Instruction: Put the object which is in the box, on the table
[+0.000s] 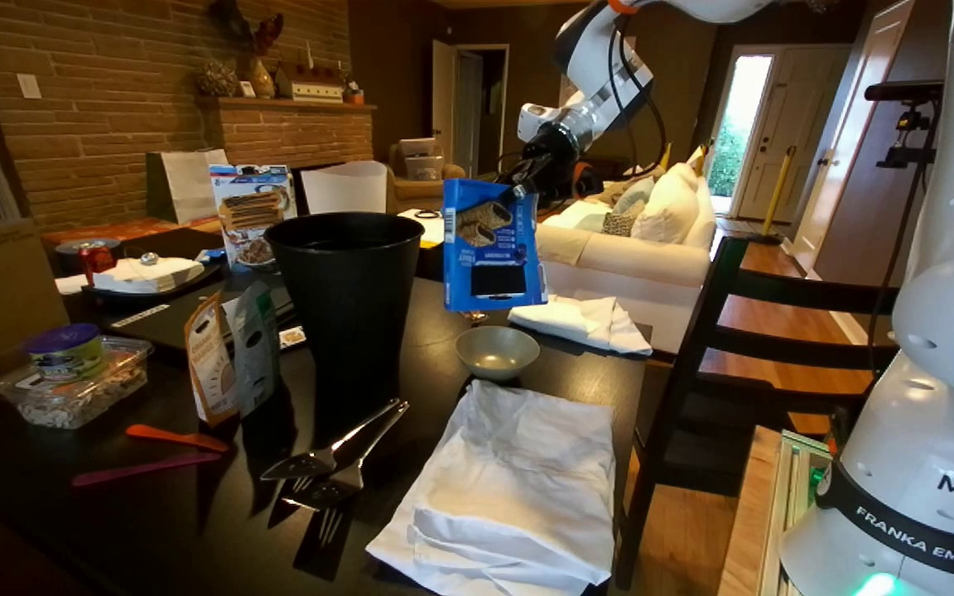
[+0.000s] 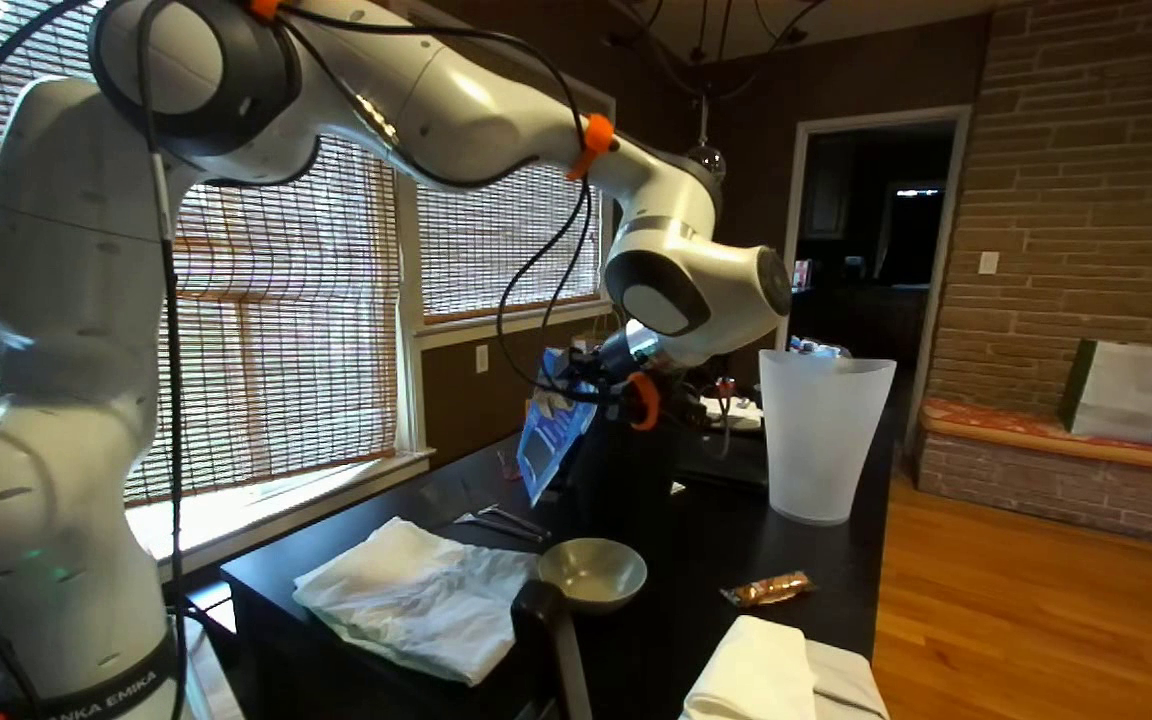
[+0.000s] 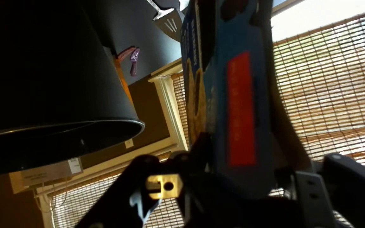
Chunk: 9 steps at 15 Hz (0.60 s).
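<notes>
Evidently the gripper (image 1: 518, 190) is clamped on the blue carton (image 1: 492, 248), its jaws bearing on both faces near the corner at one o'clock, and the carton hangs in the air over the table (image 1: 431, 372). Around it in an exterior view, the bowl (image 1: 498, 354) sits at six o'clock and the tall black bin (image 1: 344, 306) stands at eight. A dark rectangle low on the printed face may be an opening, but whether anything lies inside cannot be told. On the table a wrapped bar (image 2: 768, 590) lies at three o'clock from the bowl, apart from it, and at twelve o'clock from a folded cloth (image 2: 786, 670); this may well be the object the task means, and if so only the carton remains to be put down. The carton should handle as light, thin board: stiff along its folds, quick to buckle if squeezed mid-panel, a little slick on the print. Holding it across its thin depth close to a fold suits it, though a corner grip could let the far end twist. The bar is probably light, somewhat soft and crushable, in slippery film; take it gently across its narrow width at the middle, not by its ends.
</notes>
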Available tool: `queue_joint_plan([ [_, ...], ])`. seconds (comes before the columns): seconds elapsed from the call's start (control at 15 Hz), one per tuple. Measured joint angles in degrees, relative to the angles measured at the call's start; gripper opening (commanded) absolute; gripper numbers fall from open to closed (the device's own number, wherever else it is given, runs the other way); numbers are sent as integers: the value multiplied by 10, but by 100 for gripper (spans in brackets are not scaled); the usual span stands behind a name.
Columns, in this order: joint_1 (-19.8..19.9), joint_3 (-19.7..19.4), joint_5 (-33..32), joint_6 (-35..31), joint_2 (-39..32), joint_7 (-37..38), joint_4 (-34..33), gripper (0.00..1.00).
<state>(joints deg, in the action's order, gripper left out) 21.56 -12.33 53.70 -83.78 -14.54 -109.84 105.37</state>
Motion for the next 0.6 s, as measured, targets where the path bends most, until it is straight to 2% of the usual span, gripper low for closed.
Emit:
queue_joint_plan([
  [0.27,12,-8,26,28,-18,-51,-9,9],
  [0.6,21,-13,66,30,-36,-102,-11,9],
])
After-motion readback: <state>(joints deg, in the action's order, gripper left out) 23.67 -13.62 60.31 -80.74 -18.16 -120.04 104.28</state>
